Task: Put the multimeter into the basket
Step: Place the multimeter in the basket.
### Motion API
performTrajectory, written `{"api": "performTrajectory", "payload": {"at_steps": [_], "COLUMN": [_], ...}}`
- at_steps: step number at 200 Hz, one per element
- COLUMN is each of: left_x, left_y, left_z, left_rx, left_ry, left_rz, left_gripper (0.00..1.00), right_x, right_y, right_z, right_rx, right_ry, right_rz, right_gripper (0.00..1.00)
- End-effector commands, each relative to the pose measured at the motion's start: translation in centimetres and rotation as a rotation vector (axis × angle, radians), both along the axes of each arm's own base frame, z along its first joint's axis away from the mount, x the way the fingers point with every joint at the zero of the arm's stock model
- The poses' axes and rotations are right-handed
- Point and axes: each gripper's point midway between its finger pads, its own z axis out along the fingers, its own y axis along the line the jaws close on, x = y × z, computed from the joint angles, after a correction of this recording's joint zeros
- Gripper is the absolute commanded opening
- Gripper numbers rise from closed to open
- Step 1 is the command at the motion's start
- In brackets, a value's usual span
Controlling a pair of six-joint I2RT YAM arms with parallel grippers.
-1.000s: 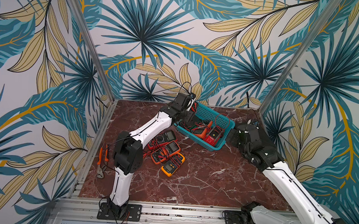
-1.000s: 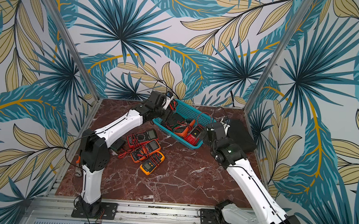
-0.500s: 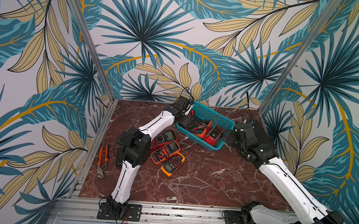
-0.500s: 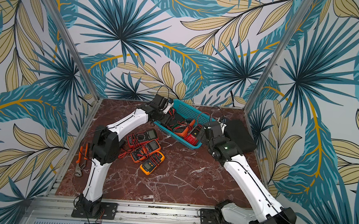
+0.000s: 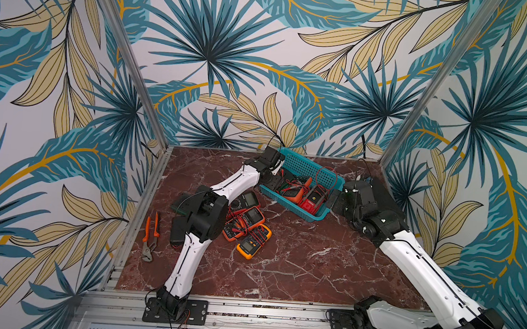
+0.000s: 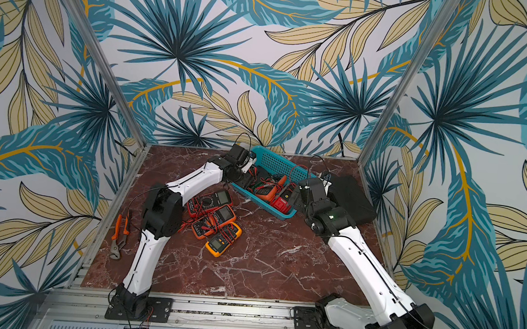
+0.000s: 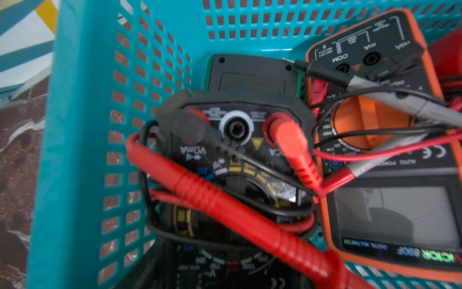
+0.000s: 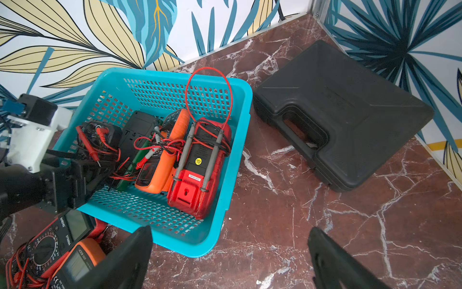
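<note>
The teal basket [image 5: 307, 168] [image 6: 275, 163] stands at the back of the marble table, with several multimeters and tangled leads in it. My left gripper [image 5: 271, 181] [image 8: 91, 171] reaches into the basket's left end, shut on a black multimeter [image 7: 237, 140] [image 8: 100, 136] wrapped in red leads. That meter hangs low over the basket floor, beside its wall [image 7: 70, 125]. An orange multimeter [image 7: 375, 125] [image 8: 155, 172] and a red one [image 8: 200, 175] lie beside it. My right gripper [image 8: 230, 250] [image 5: 332, 200] hovers open at the basket's near right corner, with nothing between its fingers.
Several more multimeters [image 5: 247, 223] [image 6: 214, 219] lie in a pile in front of the basket, by my left elbow. Orange-handled pliers [image 5: 150, 236] lie at the left edge. A black plastic case [image 8: 337, 112] [image 6: 349, 196] sits to the right of the basket, behind my right arm.
My left elbow has swung right and forward, carrying the gripper and its black multimeter further into the basket's left end. My right gripper has edged slightly closer to the basket, still open.
</note>
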Motion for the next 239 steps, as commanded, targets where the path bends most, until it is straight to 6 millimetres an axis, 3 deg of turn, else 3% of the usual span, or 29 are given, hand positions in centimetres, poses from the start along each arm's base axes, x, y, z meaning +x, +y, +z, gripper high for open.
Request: {"api": "performTrajectory", "payload": {"at_steps": [1,34,50,116,157,202,239], "left_x": [0.4,0.4,0.3,-0.4,-1.9,-4.7,-9.2], "left_y": [-0.3,-0.2,-0.5,-1.7,-1.9,1.4,4.8], "left_z": [0.5,0.1,0.6,4.2,8.4,12.9,12.5], "left_rx": [-0.005,-0.005,-0.023,-0.08,-0.128,-0.142,-0.132], "left_ry": [-0.008,0.001,0.0,-0.043,-0.094,-0.176,-0.141], "left_rz": [0.005,0.011,0.009,-0.02,-0.038,0.033,0.072], "left_gripper": [0.42,0.86,1.0,1.0,1.0,1.0,1.0], "right_x": [0.2,0.4,0.6,0.8,0.7,0.3,-0.1], "right_y": [0.1,0.2,0.3,0.5,0.5,0.6,0.6], "right_z": [-0.7,-0.4,-0.2,-0.1,0.4,0.8,0.8], "right_rx": [0.0,-0.004,-0.004,0.0,0.002,0.003,-0.001], "right_ry": [0.012,0.009,0.008,0.008,-0.002,-0.008,0.0], "right_rz": [0.002,0.006,0.01,0.019,0.024,0.04,0.055], "right_gripper": [1.0,0.99,0.99,1.0,0.99,0.99,0.99]}}
